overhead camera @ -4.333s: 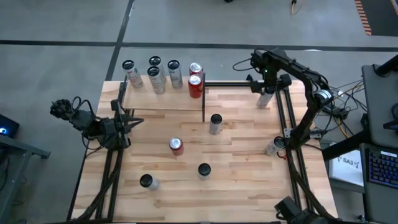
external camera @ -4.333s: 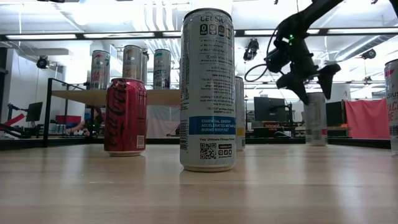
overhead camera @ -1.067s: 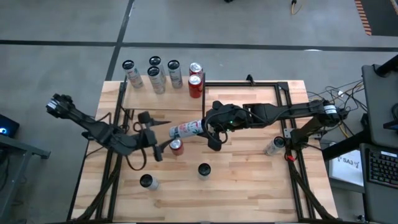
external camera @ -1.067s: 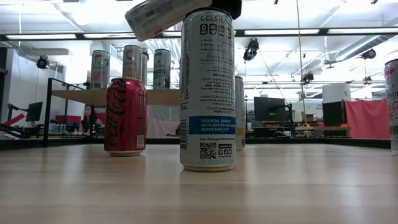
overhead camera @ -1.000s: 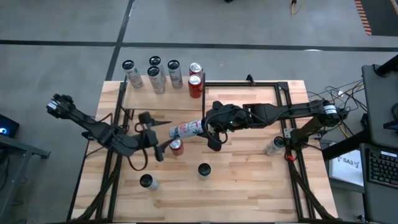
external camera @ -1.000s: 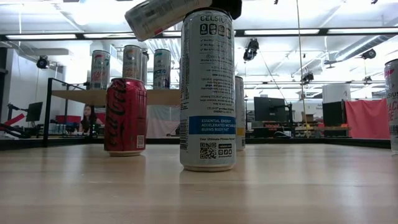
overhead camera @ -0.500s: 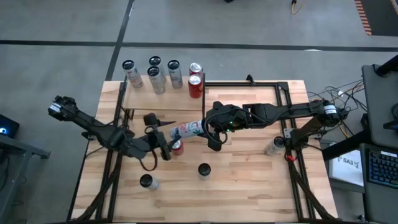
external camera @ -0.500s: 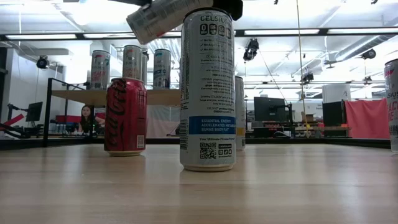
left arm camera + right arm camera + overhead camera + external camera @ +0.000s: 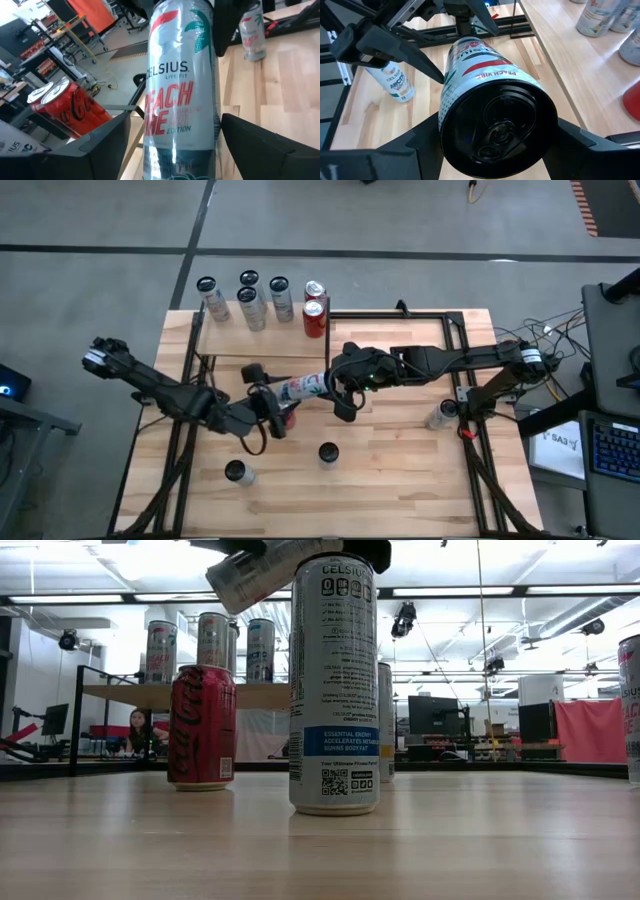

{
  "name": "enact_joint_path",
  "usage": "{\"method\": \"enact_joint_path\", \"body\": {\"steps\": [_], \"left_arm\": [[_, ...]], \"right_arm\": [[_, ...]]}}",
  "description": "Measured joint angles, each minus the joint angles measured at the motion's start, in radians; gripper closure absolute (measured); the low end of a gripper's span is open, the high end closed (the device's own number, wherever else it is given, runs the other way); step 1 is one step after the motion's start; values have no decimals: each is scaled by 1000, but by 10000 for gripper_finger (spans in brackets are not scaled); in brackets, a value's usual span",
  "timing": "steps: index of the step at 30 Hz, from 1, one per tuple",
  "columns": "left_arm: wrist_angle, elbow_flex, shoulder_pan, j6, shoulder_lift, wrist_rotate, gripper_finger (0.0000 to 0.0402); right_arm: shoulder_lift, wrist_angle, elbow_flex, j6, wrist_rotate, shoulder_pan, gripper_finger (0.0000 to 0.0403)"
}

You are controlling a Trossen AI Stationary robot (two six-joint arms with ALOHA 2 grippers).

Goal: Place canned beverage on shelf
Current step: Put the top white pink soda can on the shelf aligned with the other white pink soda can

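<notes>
High view: white Celsius can (image 9: 300, 388) held sideways above mid-table, right gripper (image 9: 336, 387) clamped on one end, probably so the free end can pass across. Left gripper (image 9: 271, 399) spread around that free end, fingers either side, not visibly pinching; reads as a mid-air handover. Shelf (image 9: 262, 332) just beyond, at back-left of pale wood table (image 9: 400, 470), already carrying silver cans (image 9: 247, 301) and two red cans (image 9: 314, 313). More cans standing on table. Low view: lab room behind, ceiling strip lights, person seated far off.

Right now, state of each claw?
Left claw: open, fingers either side of the Celsius can, not closed on it.
Right claw: shut on the Celsius can, held horizontally.
</notes>
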Motion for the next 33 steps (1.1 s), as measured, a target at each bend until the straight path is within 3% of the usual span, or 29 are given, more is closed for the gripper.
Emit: {"method": "enact_joint_path", "body": {"steps": [16, 20, 25, 33], "left_arm": [[-3, 0, 47, -52, 74, 26, 72], [-3, -1, 46, -39, 81, -24, 93], [-2, -1, 45, -32, 80, -51, 166], [-43, -3, 42, -29, 51, -140, 170]], "right_arm": [[0, 8, 0, 12, 15, 1, 158], [0, 6, 0, 11, 20, 1, 158], [0, 12, 0, 4, 26, 0, 158], [0, 95, 0, -13, 34, -2, 102]]}}
